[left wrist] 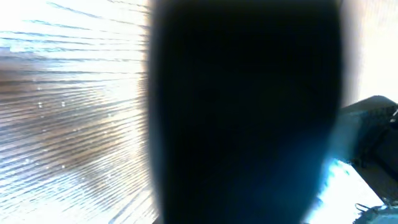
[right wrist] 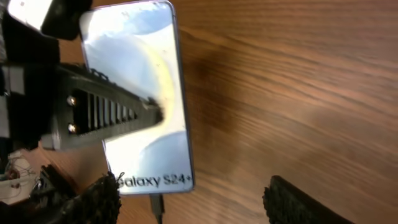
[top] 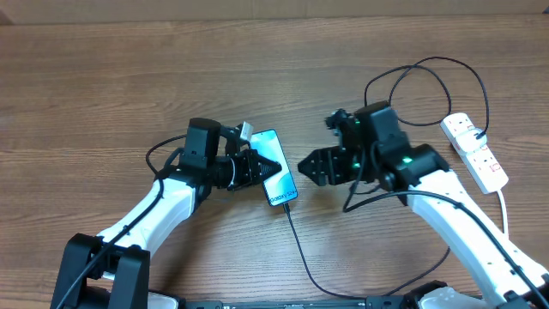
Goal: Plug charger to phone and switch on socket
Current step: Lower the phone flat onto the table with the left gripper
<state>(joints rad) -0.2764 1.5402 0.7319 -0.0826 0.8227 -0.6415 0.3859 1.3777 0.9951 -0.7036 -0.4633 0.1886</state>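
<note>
Presently, which step?

– On the bench, the socket lies far right, well apart from both grippers. Phone centre, under the left gripper, pressed together. Right gripper spread, empty. Charger tip apparently seated.

– Next?

– Switching on: the right gripper must press a socket switch accurately.

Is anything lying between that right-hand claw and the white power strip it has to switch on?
Yes. The black charger cable loops across the table between the open right gripper and the power strip, reaching the strip itself. The gripper also points away from it. Nothing else visible lies between them.
</note>
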